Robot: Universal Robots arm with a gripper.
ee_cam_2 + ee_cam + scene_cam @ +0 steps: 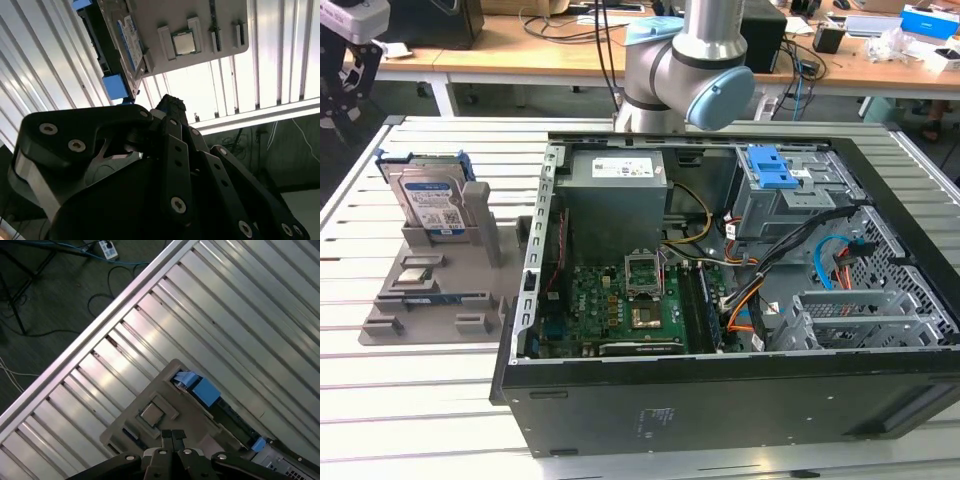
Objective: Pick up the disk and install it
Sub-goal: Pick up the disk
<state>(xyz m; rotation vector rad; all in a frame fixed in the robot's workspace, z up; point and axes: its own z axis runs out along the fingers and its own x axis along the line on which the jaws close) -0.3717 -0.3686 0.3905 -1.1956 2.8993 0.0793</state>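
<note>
Gripper (173, 434): fingertips were closed together, held nothing, hung over slatted table (420, 400) | disk (430, 197): stood on edge in grey holder (430, 290) beneath the gripper, well apart, blue-railed upper edge towards the tool | chip (182, 42): sat in same holder | open computer case (620, 400): lay to the exterior view's right of holder

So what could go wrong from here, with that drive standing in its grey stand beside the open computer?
Two things, I would guess. The disk stands on edge in the grey holder, and the fingers hang clear of it; an off-centre grab might tip it or bump the small chip lying nearby. Inside the open case, loose cables run close to the blue-topped drive cage, so the disk could snag on them going in.
</note>
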